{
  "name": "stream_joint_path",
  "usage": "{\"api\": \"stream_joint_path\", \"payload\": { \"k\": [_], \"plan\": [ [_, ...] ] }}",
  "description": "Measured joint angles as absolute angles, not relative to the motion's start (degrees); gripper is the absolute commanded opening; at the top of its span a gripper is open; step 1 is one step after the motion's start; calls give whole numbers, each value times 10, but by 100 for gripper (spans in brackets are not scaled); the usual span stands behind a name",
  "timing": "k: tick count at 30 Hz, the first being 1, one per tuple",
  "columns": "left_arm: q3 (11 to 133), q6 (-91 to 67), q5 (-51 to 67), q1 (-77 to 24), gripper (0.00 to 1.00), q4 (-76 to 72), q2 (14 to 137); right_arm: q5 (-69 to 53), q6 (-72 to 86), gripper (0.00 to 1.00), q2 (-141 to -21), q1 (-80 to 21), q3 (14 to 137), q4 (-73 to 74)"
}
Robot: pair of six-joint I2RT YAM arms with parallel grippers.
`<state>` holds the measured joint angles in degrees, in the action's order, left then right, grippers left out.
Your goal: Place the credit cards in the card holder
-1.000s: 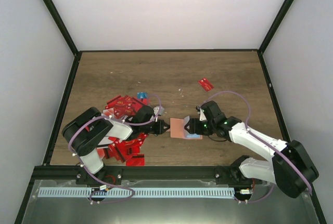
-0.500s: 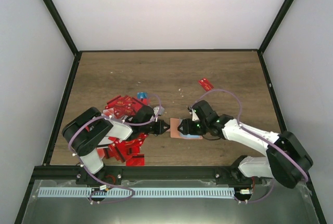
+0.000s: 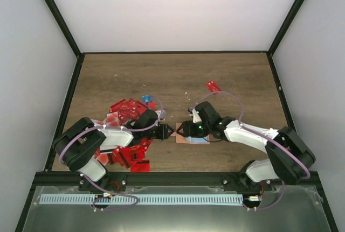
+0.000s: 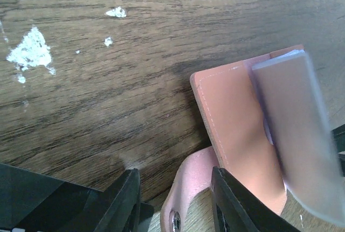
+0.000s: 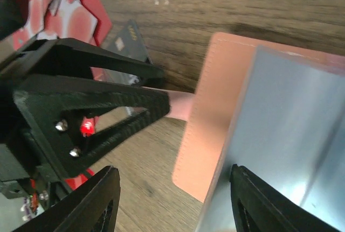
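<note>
Our left gripper (image 3: pixel 170 131) stands part open, the pink tab (image 4: pixel 186 189) of the card holder (image 4: pixel 237 119) between its jaws. Our right gripper (image 3: pixel 182 129), jaws apart and holding nothing, straddles the holder's edge. The credit cards (image 3: pixel 126 111) heap to the left, and the worktop (image 3: pixel 232 70) runs on behind to its far edge.

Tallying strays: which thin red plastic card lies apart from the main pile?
The lone thin red plastic card at far right on bare wood; all other red cards are heaped in the left-side pile.
</note>
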<state>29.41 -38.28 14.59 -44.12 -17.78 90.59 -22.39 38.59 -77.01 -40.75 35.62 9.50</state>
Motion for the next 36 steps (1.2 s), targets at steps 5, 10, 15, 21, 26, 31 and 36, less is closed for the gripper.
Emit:
{"api": "stream_joint_path", "payload": {
  "k": [5, 10, 15, 21, 26, 31, 36],
  "plan": [
    [294, -381, 138, -444, 38, -174, 905, -269, 389, 58, -809, -408, 364, 43],
    [293, -378, 128, -451, 38, -154, 893, -279, 391, 59, -834, -408, 368, 20],
    [282, -377, 116, -454, 38, -126, 862, -282, 390, 59, -877, -408, 368, -1],
    [276, -377, 109, -455, 38, -99, 828, -280, 384, 60, -901, -410, 368, -19],
    [276, -377, 92, -458, 41, -64, 780, -270, 373, 61, -903, -411, 372, -20],
    [276, -377, 48, -459, 49, -7, 713, -259, 359, 61, -901, -411, 375, -15],
    [276, -386, -34, -460, 57, 84, 620, -241, 348, 62, -880, -411, 375, 13]
  ]
}}
